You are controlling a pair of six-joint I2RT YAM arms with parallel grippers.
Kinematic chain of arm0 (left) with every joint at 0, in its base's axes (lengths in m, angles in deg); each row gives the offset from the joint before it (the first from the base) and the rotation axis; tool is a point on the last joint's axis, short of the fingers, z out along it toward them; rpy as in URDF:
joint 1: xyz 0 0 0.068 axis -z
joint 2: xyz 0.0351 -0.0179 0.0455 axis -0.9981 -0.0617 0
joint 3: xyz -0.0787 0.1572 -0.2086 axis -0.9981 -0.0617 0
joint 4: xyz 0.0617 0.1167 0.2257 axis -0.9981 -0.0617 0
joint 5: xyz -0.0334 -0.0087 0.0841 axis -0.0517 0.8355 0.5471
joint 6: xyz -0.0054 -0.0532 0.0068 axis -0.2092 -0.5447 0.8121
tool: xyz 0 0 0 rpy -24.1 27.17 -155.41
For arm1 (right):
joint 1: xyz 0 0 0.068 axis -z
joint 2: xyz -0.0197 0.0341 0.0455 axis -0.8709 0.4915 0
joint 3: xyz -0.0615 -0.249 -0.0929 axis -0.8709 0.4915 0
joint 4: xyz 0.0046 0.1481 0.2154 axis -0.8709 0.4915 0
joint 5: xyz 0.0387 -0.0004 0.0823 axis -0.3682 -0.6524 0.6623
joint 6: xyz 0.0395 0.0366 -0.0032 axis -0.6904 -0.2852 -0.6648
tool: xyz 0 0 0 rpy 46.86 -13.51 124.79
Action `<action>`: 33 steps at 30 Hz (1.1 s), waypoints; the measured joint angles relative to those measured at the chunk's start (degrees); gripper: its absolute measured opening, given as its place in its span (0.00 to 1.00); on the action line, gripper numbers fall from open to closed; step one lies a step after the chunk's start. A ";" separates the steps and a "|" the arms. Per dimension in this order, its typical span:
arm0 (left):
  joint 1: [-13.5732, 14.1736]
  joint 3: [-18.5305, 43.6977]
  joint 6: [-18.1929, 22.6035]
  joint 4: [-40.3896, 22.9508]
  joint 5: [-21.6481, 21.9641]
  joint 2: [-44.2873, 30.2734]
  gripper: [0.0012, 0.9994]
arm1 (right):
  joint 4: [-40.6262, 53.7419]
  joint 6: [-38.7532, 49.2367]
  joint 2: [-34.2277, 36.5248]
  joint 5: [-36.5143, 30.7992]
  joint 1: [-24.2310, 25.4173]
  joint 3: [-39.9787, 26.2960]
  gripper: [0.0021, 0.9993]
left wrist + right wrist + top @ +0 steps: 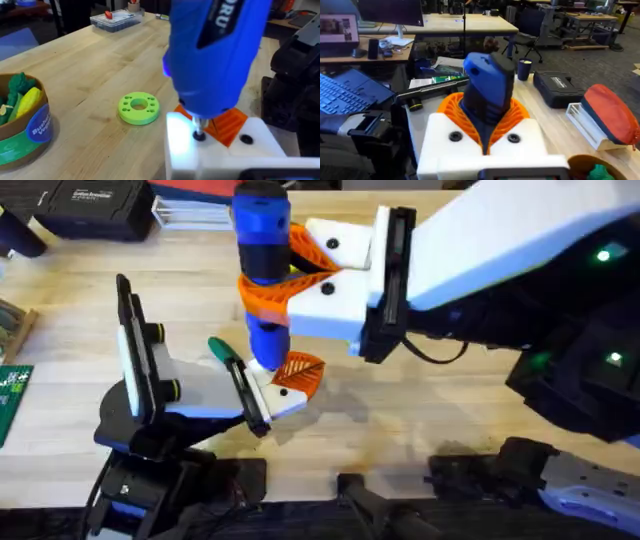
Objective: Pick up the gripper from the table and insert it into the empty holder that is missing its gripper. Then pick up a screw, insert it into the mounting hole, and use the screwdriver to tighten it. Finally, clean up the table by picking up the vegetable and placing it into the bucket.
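My right gripper reaches in from the right and is shut on the blue screwdriver, holding it upright between orange pads. The screwdriver points down, its dark tip on a screw in the white holder. The orange ribbed gripper sits in that holder, at the left gripper on the left arm's end. A small dark green elongated thing, apparently the vegetable, lies beside the left wrist. The bucket holds green and yellow toy vegetables.
A bright green disc with holes lies on the table between bucket and holder. A black case and a clear box stand at the back. A green circuit board lies at the left edge.
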 joint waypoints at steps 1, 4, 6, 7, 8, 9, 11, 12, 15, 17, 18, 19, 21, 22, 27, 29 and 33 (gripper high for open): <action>0.00 0.00 0.04 0.02 -0.06 0.00 0.01 | 0.03 0.03 -0.01 -0.06 0.00 0.00 0.03; 0.00 0.00 0.02 0.00 -0.04 0.00 0.01 | 0.09 0.05 0.02 -0.19 0.00 0.00 0.03; 0.00 0.00 -0.02 0.00 0.02 0.00 0.01 | 0.09 0.06 0.02 -0.08 0.00 0.00 0.03; 0.00 0.00 -0.02 0.00 -0.02 0.00 0.01 | 0.09 0.07 0.00 -0.02 0.00 0.00 0.03; 0.00 0.00 -0.07 0.00 0.00 0.00 0.01 | 0.07 0.08 0.00 0.14 0.00 0.00 0.03; 0.00 0.00 -0.04 0.00 -0.09 0.00 0.01 | 0.03 0.09 -0.01 0.16 -0.01 0.00 0.03; 0.00 0.00 0.04 0.02 -0.07 0.02 0.01 | -0.28 0.05 0.02 0.10 -0.07 0.00 0.03; 0.00 0.00 0.04 0.03 -0.06 0.00 0.01 | -0.49 0.04 0.02 0.09 -0.04 0.00 0.03; 0.00 0.00 0.28 0.20 0.15 0.07 0.01 | -3.98 -0.02 0.35 0.49 -0.12 0.57 0.03; 0.00 0.02 0.46 0.24 0.30 0.20 0.01 | -7.55 -0.19 0.43 0.79 -0.26 1.70 0.03; 0.00 0.02 0.49 0.18 0.37 0.31 0.01 | -9.41 -0.27 0.43 0.88 -0.23 1.90 0.03; 0.00 0.02 0.50 0.13 0.33 0.40 0.01 | -11.25 -0.37 0.41 0.88 -0.07 1.90 0.03; 0.00 0.02 0.52 0.11 0.31 0.39 0.01 | -14.16 -0.15 -0.16 0.57 0.66 1.90 0.03; 0.00 0.02 0.51 0.09 0.31 0.37 0.01 | -14.57 -0.15 -0.73 0.40 1.15 1.90 0.03; 0.00 0.02 0.52 0.09 0.31 0.37 0.01 | -18.00 -0.39 -1.23 0.25 1.62 1.90 0.03; 0.00 0.02 0.52 0.09 0.31 0.37 0.01 | -17.65 -0.35 -1.34 0.27 2.05 1.90 0.03; 0.00 0.02 0.52 0.09 0.31 0.37 0.01 | -11.84 1.44 -1.53 0.23 4.74 1.88 0.03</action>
